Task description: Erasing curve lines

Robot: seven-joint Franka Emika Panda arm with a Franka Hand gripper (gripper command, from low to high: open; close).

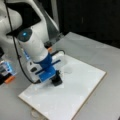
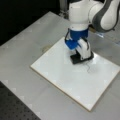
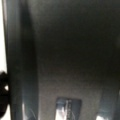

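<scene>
Right now my gripper [image 2: 80,58] stands low over the white board [image 2: 62,75], and a black eraser block [image 2: 79,59] sits under it, flat against the board surface. The block seems to be fixed to or clamped by my gripper, but I cannot tell how the jaws stand, because the blue mount [image 2: 75,37] and the white finger housing cover them in both front views.

The curve lines [image 2: 88,68] lie just beside the eraser, toward the board's far-right edge in a front view, roughly midway along that side. I see a thin dark-grey wavy stroke, short and faint, running down from the block; its upper end seems to touch the eraser's edge.

The risk I judge is this: if I press unevenly, one edge of the block may lift and leave a part of the stroke. If I press too hard, the board, which lies loose on the grey desk [image 2: 25,50], could slide. Also the stroke is thin, so I may pass beside it.

In the other front view the mark is hidden behind my arm [image 1: 32,42]. The wrist view shows only a dark blurred surface.
</scene>
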